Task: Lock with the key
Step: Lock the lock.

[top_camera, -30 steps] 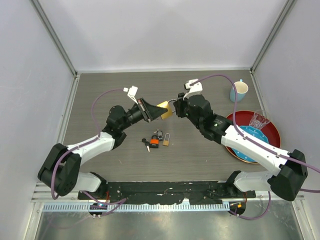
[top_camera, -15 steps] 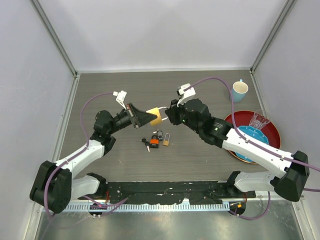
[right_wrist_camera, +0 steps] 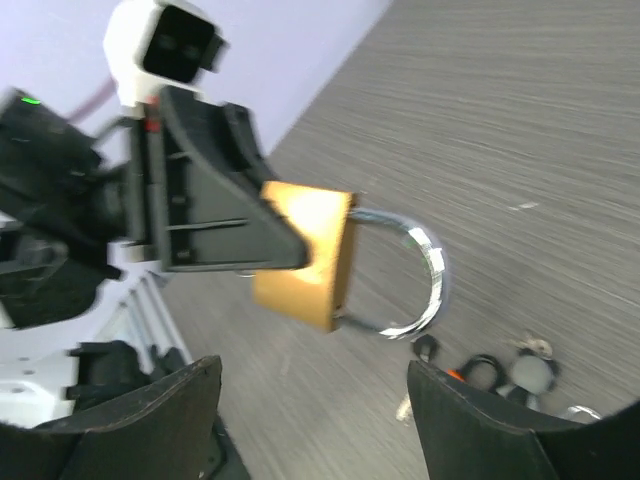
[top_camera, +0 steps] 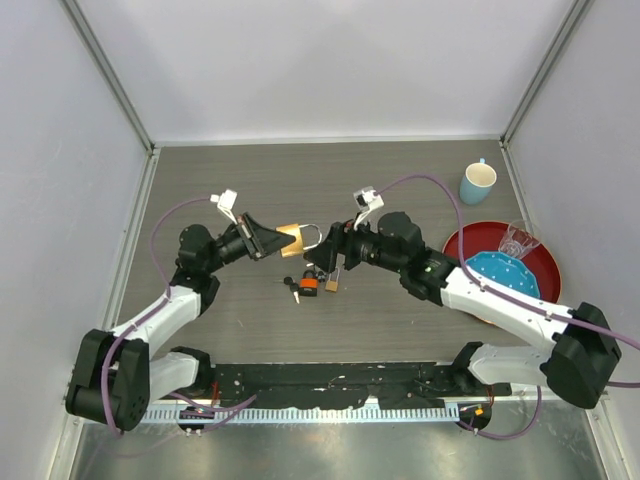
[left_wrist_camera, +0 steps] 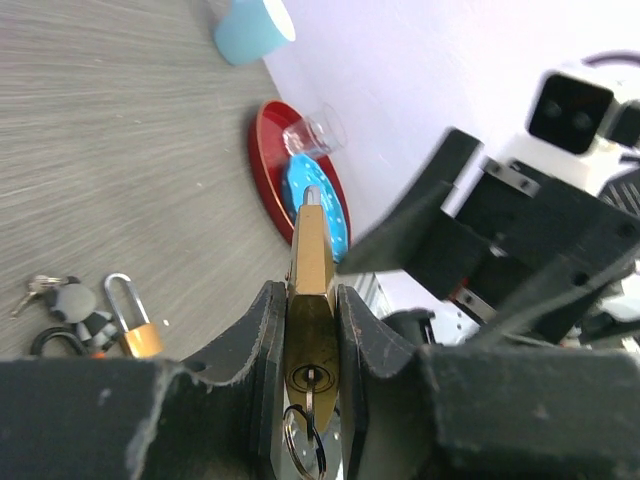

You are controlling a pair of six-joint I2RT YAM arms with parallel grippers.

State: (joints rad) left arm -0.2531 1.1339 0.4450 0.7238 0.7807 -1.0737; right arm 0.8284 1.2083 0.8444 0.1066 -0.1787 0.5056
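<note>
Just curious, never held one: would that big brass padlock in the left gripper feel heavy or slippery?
Probably heavy for its size: the padlock looks solid brass with a steel shackle. Its smooth faces may slip in the left gripper. The key ring likely dangles loosely.

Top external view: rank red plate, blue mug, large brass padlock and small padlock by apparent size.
1. red plate
2-3. blue mug and large brass padlock: they look alike, and the padlock is held up nearer the camera, so they are left unranked.
4. small padlock
</note>
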